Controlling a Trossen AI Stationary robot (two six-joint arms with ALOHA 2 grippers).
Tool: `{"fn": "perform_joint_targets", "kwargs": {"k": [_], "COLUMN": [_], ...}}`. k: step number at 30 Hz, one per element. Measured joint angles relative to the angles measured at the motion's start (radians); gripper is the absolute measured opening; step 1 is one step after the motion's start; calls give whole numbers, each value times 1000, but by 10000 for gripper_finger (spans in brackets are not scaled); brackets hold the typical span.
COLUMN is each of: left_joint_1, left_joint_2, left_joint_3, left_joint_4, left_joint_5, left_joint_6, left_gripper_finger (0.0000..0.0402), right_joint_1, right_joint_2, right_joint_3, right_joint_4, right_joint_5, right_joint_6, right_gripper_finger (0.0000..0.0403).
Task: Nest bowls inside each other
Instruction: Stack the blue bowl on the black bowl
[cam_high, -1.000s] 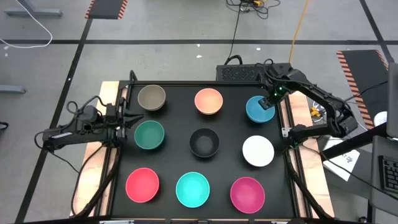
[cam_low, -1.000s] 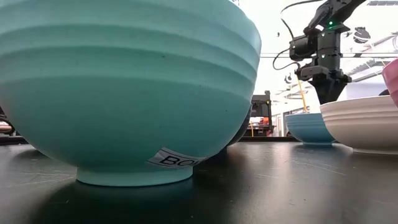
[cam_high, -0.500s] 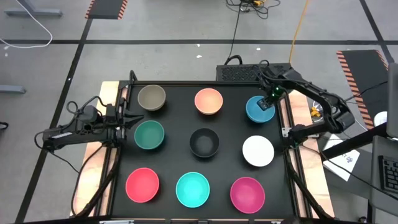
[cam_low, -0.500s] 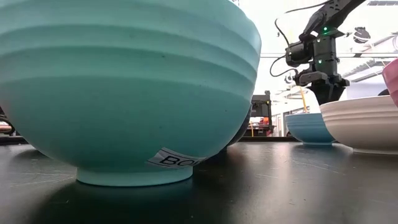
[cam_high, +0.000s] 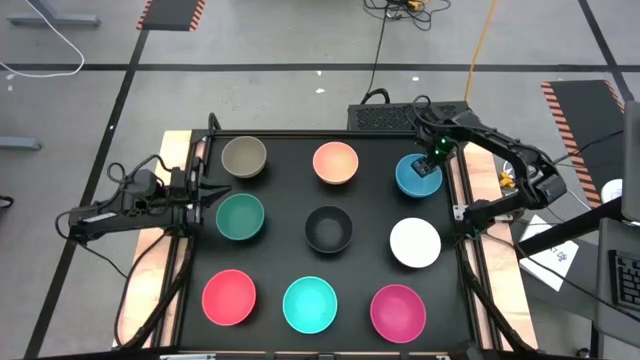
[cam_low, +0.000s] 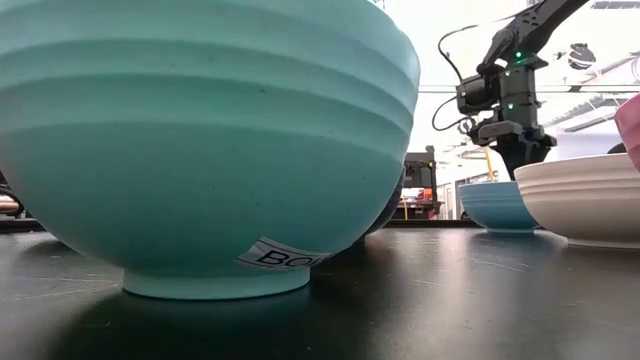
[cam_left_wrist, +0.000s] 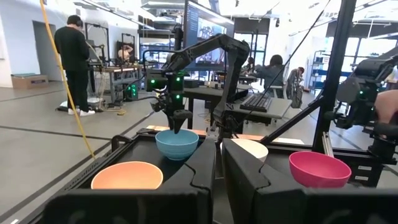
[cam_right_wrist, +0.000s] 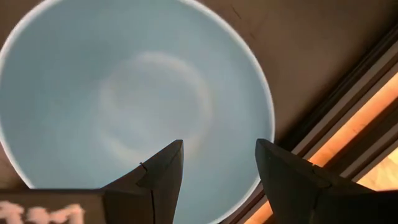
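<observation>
Beneath right end effector (cam_right_wrist: 217, 163), open, blue bowl (cam_right_wrist: 93, 93)

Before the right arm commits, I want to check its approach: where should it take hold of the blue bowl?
Grip the blue bowl by its rim, from straight above. It sits upright, open side up, with a thin wall that one finger can straddle. The open right gripper already hangs over it.

Overhead and table-level views share, seemingly, the blue bowl (cam_high: 417, 177).
</observation>
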Motion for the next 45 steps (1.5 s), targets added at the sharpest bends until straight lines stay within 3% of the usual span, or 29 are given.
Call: {"fn": "perform_joint_targets", "kwargs": {"k": [11,23,27,45], "left_joint_1": [0,0,0,0], "left_joint_2": [0,0,0,0], "left_joint_3": [0,0,0,0], "left_joint_4": [-1,-2,-2,-2], "left_joint_5": [0,-2,-3,-3], "left_joint_6": [-1,1,1,2], "left_gripper_finger": [31,31,31,31], "right_joint_1": [-25,-39,-40,-36], "right_joint_2": [64,17,11,124], "right_joint_3": [-1,65,97,96], "right_joint_4": [31,31,16,-22], "right_joint_5": [0,-13,37,72], "right_joint_6": [-28,-55,-55,-78], "right_gripper_finger": [166,185,185,185]}}
